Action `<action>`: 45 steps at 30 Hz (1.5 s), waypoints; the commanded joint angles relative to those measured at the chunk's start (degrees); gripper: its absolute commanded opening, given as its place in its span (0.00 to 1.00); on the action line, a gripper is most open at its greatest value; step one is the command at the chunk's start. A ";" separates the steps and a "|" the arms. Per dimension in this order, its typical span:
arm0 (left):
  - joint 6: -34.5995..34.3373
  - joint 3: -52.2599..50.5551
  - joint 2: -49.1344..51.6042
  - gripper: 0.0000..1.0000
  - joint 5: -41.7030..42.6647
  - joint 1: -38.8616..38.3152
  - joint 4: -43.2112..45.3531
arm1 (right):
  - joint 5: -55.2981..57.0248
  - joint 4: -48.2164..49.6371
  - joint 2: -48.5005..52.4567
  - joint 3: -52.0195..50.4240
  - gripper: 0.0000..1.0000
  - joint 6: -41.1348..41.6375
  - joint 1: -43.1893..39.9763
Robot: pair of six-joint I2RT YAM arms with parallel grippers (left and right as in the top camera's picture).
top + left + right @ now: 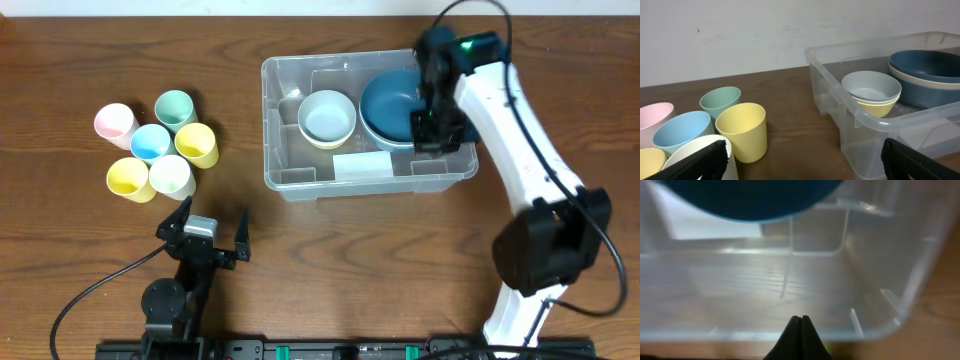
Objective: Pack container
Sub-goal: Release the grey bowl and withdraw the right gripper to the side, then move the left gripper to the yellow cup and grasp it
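Observation:
The clear plastic container (290, 180) stands at the table's centre, with a white label (360, 166) on its near wall. Inside are stacked dark blue bowls (390, 100) at the right and a pale blue bowl (327, 117) nested on a yellow one at the left. My right gripper (430, 135) is over the container's right end beside the blue bowls, its fingers (801, 325) shut and empty, just above the container rim (920, 280). My left gripper (207, 238) is open and empty near the front edge, facing the cups and the container (860, 120).
Several pastel cups stand clustered at the left: pink (114, 122), green (175, 106), blue (150, 141), two yellow (197, 144) and one white (171, 176). In the left wrist view the yellow cup (741, 130) and white cup (690, 155) are close to the fingers.

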 commanded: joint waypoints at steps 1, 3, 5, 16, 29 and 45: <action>0.98 -1.05 -0.35 0.98 0.83 -0.13 -1.90 | -0.66 -0.72 -7.32 6.01 0.05 0.55 -0.04; 0.98 -1.05 -0.35 0.98 0.83 -0.13 -1.90 | 1.75 -0.15 -9.75 7.54 0.21 0.87 -0.81; 0.98 -1.05 -0.35 0.98 0.83 -0.13 -1.88 | 4.17 1.66 -12.31 7.72 0.38 2.19 -2.19; 0.98 -1.05 -0.35 0.98 0.81 -0.13 -1.88 | 4.66 5.29 -16.17 7.72 0.89 6.16 -20.74; 0.98 -1.05 -0.35 0.98 0.83 -0.13 -1.75 | -3.45 3.04 -16.17 7.69 0.99 5.81 -39.04; -11.61 12.63 2.78 0.98 7.21 -0.13 -18.34 | -3.17 1.25 -16.17 7.65 0.99 2.03 -38.69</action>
